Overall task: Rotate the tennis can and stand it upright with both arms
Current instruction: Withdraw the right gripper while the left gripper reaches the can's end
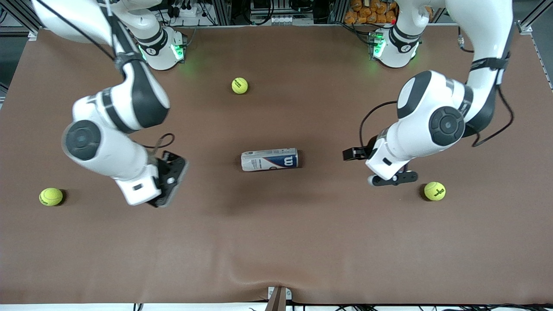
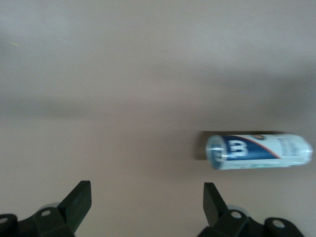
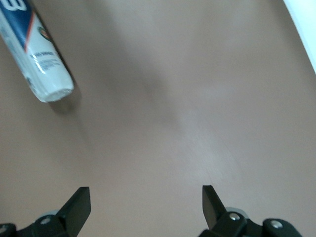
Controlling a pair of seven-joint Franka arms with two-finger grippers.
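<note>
tennis can: lying on table | left hand, right hand: apart from it

Three yellow-green tennis balls well apart on brown table

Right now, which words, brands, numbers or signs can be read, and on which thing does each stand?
"W": white logo on the dark-blue label of the tennis can, which lies on its side.
Small print on the can's white part: too small to read.
Dark marks on the three tennis balls: not readable.
</note>
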